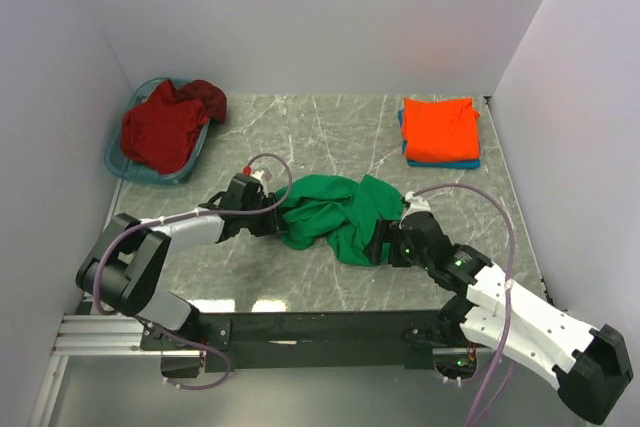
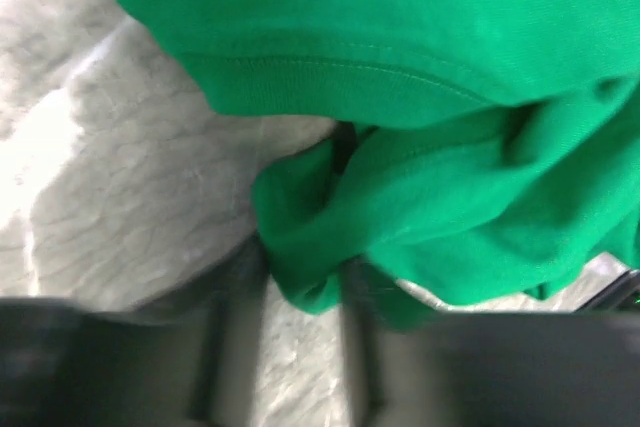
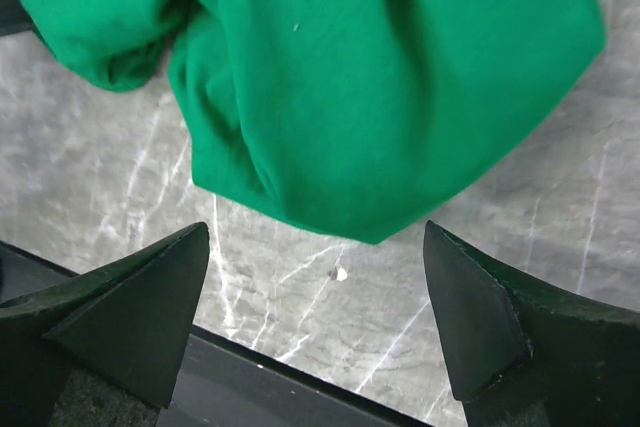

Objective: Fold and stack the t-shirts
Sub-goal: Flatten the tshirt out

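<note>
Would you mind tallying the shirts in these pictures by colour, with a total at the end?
Green shirt: 1, crumpled
Orange shirt: 1, folded
Blue shirt: 1, folded under the orange one
Red shirts: 2 it seems, one brighter and one darker, heaped in the basket
Total: 5

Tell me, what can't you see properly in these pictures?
- Left wrist view: left gripper blurred against crumpled green cloth t-shirt; grip unclear.
- Top view: folded blue shirt mostly under folded orange shirt.
- Top view: teal plastic basket, red clothes cover its inside.
</note>
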`<state>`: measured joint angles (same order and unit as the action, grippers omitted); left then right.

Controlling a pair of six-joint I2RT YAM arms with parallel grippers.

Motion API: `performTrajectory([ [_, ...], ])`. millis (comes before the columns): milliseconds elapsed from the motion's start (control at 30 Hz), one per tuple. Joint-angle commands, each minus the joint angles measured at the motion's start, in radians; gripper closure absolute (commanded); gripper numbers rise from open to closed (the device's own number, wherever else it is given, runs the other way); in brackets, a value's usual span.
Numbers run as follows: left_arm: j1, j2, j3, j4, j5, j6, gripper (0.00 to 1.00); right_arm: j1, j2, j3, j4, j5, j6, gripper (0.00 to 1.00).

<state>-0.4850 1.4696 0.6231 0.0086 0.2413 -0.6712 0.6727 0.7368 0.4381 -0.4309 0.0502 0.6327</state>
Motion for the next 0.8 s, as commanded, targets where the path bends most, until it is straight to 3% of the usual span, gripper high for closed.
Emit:
performTrajectory([
  [0,0.002,0.038,0.035,0.060,0.070,0.028,0.73,0.048,0.030,0.045,0.012,0.085,0.033,0.07],
  [100,0.002,0.052,0.043,0.050,0.069,0.032,1.00,0.065,0.076,0.057,0.029,0.126,0.022,0.08],
  [300,0.002,0.006,0.040,0.033,0.056,0.027,1.00,0.071,0.171,0.088,0.076,0.212,0.021,0.17],
  [400,0.002,-0.041,0.040,0.001,0.029,0.028,1.00,0.071,0.220,0.111,0.067,0.253,0.028,0.41],
  [433,0.003,-0.054,0.041,-0.005,0.020,0.032,1.00,0.071,0.233,0.132,0.057,0.264,0.028,0.65],
  [533,0.003,-0.116,0.043,-0.067,-0.014,0.036,1.00,0.071,0.243,0.175,-0.008,0.322,0.022,0.89],
  [633,0.006,-0.201,0.043,-0.113,-0.063,0.035,1.00,0.071,0.205,0.223,-0.075,0.399,0.010,1.00],
  [767,0.023,-0.320,0.081,-0.185,-0.155,0.032,1.00,0.070,0.136,0.304,-0.147,0.511,-0.002,1.00],
])
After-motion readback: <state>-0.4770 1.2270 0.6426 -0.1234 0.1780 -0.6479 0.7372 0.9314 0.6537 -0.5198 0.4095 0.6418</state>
